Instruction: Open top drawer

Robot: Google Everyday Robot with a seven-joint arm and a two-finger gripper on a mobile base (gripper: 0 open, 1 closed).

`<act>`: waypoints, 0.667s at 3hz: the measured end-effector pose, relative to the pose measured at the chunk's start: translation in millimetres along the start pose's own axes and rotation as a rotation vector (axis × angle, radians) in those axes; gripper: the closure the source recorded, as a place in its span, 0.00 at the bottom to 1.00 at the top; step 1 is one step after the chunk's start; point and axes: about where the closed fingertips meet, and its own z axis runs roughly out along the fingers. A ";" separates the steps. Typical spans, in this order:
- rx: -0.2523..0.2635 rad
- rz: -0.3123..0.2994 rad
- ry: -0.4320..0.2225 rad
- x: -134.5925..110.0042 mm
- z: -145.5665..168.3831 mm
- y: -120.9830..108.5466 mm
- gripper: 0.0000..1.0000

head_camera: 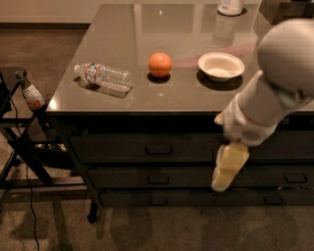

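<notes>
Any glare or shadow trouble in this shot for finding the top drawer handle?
Camera view: dim, warm light. The glossy grey tabletop glints at its near corner and reflects the white container at the back. The dark-fronted top drawer lies in shade under the overhang, so its small bar handle has low contrast. The cream tool hangs before the drawers, picture-right of that handle.

- A glossy grey-brown countertop (122,34) runs from the centre up to 12 and 2 o'clock, with pale glints of light at its far end.
- A dark cabinet (81,162) stands beneath it, on a small caster (91,217) at 7 o'clock.
- Brown carpet (49,54) shows at 10 o'clock and along 6 o'clock.
- A pale strip of wall (44,10) lies at 11 o'clock.
- A black metal stand (22,147) is at 9 o'clock, with a cable (30,211) hanging below it.
- The gripper (225,171) hangs at 4 o'clock, before the cabinet.
</notes>
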 end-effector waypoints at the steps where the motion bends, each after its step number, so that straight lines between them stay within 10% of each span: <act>1: -0.080 0.011 -0.032 -6.9 48.3 23.1 0.00; 2: -0.126 0.028 -0.056 -11.1 86.3 28.4 0.00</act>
